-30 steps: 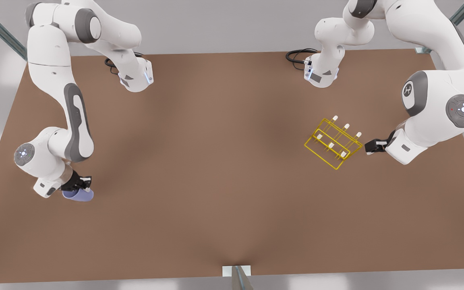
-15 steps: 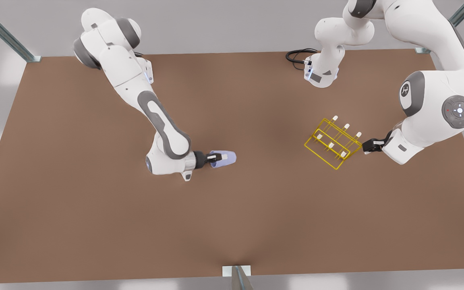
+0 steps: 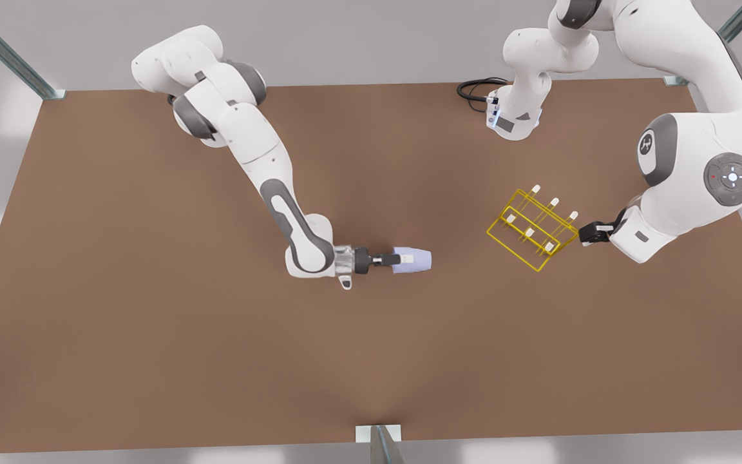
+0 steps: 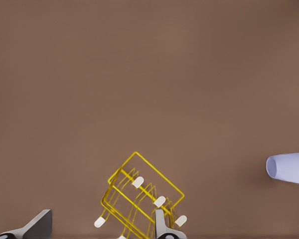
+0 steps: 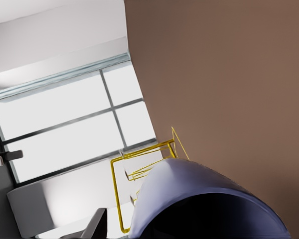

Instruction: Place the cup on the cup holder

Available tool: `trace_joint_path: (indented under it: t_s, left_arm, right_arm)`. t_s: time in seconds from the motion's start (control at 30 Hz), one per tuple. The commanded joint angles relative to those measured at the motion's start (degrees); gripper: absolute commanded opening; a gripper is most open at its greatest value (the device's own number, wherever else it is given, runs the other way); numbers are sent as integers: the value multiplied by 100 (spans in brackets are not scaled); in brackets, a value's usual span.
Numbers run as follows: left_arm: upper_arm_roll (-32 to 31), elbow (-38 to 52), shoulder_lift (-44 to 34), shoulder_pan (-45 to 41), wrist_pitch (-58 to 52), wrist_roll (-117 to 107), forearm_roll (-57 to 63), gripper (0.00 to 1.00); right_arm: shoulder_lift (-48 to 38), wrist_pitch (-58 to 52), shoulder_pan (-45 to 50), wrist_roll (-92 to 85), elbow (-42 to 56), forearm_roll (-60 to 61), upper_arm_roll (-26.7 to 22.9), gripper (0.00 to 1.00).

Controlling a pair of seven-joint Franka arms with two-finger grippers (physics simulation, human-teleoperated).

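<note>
The lavender-blue cup (image 3: 415, 260) is held sideways over the middle of the table, with my right gripper (image 3: 398, 260) shut on it. Its dark mouth fills the right wrist view's cup (image 5: 204, 199). The yellow wire cup holder (image 3: 529, 232) stands on the table toward the front view's right, a few cup lengths from the cup. My left gripper (image 3: 587, 233) is open at the holder's right corner. In the left wrist view its fingers (image 4: 162, 225) flank the holder (image 4: 137, 182), and the cup (image 4: 289, 168) shows farther off.
A brown table (image 3: 152, 335) carries everything. Both arm bases stand at its far edge, with a black cable (image 3: 474, 87) beside one. A metal bracket (image 3: 377, 433) sits at the near edge. A window shows behind the holder (image 5: 139, 173) in the right wrist view.
My right arm swung the cup from the table's near left corner to the centre, toward the holder, and turned it sideways. The left gripper crept slightly closer to the holder.
</note>
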Motion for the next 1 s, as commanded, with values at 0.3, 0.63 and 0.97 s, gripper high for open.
trace_joint_path:
  t_s: [0.3, 0.63, 0.97]
  left_arm:
    - [-11, 0, -12, -2, -18, -34, 16, 100]
    - [-63, 9, -12, -512, -62, -543, -54, 100]
    - [-1751, 1046, 2229, -1426, 1809, 2234, -72, 100]
  right_arm:
    - [-24, 82, -22, -1322, -3, -573, -390, 100]
    - [-3187, 92, -2087, -752, -2270, -5863, -671, 100]
    - [-4752, -3020, -3581, 2747, -592, -11234, -707, 100]
